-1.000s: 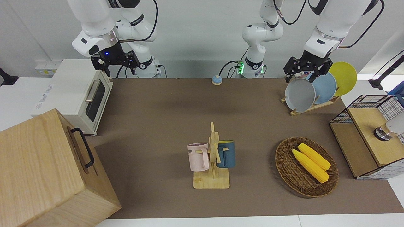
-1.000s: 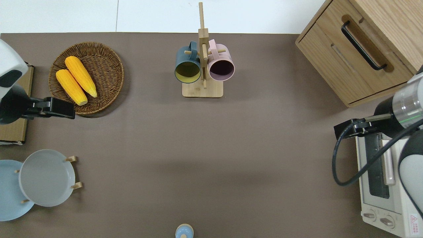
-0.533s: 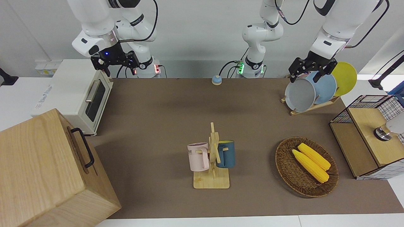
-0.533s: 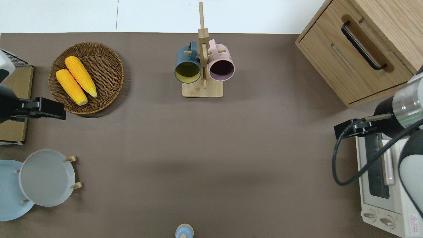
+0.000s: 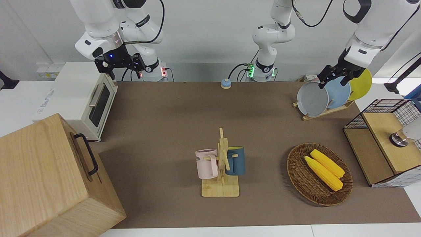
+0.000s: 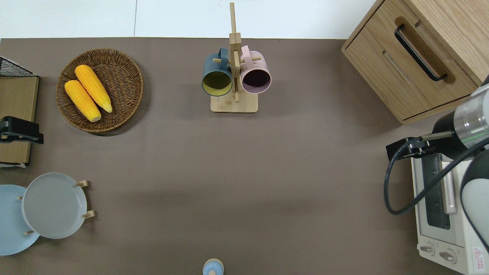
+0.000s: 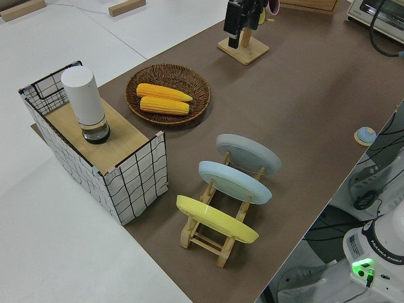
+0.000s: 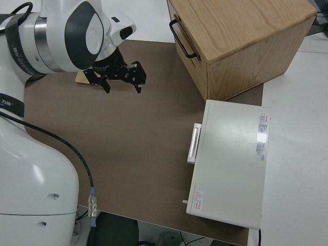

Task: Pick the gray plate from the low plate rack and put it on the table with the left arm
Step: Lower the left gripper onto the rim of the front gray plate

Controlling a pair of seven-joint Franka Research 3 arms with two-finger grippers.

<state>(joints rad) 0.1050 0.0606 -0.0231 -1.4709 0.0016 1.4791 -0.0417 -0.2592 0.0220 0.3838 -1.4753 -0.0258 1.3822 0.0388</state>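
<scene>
The brown table (image 6: 267,172) stood before pale walls. The gray plate (image 6: 53,205) leaned in the low plate rack (image 5: 324,112). The left end effector (image 5: 333,78) hung spread apart, holding nothing; the right arm was parked, its end effector (image 8: 122,79) likewise spread.

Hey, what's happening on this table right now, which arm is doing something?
The left gripper is up in the air at the left arm's end of the table, holding nothing. The gray plate stands in the low plate rack, untouched, next to a blue plate and a yellow plate. The right arm is parked.
</scene>
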